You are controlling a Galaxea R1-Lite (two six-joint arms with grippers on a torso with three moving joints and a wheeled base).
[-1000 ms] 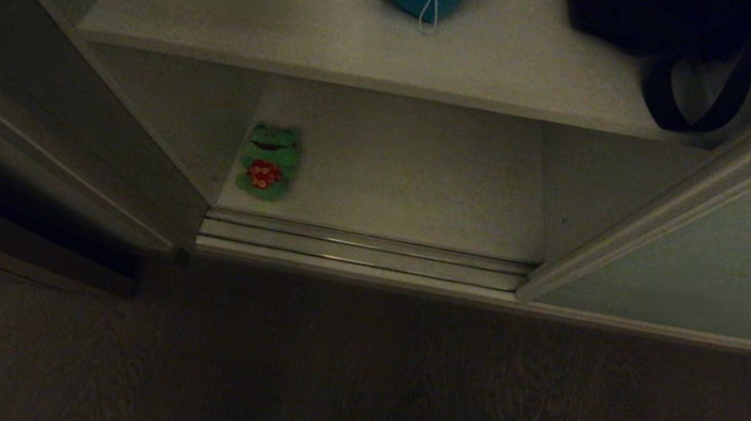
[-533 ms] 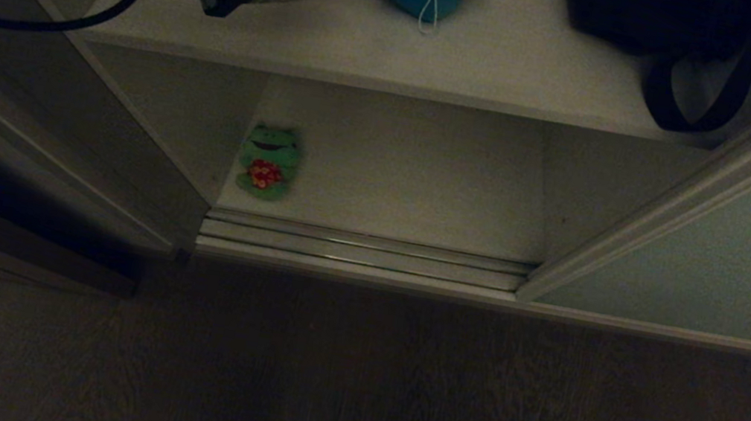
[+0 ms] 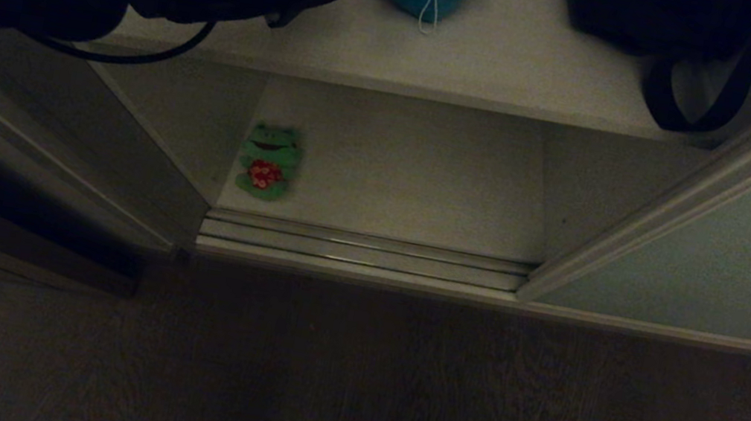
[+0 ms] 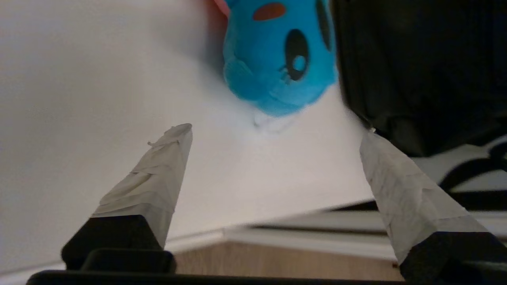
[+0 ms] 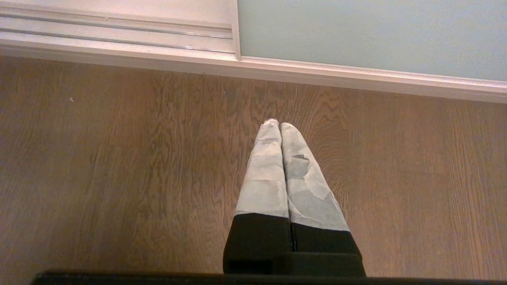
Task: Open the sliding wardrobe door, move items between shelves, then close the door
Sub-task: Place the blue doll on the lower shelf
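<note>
Left gripper (image 4: 275,130) at the upper shelf (image 3: 489,63), jaws spread wide and empty.

The teal-blue plush (image 4: 277,59) lies just beyond the jaws, apart from them, its head end toward them; its far end is cut off. A black bag (image 4: 420,67) stands beside it. The green frog (image 3: 268,161) lies on the lower shelf (image 3: 411,178), long axis front to back. Right gripper (image 5: 279,126) clenched over the floor (image 5: 119,166), near the door (image 5: 372,35).

No readable text, labels, brands, numbers or signs on anything in view.
</note>
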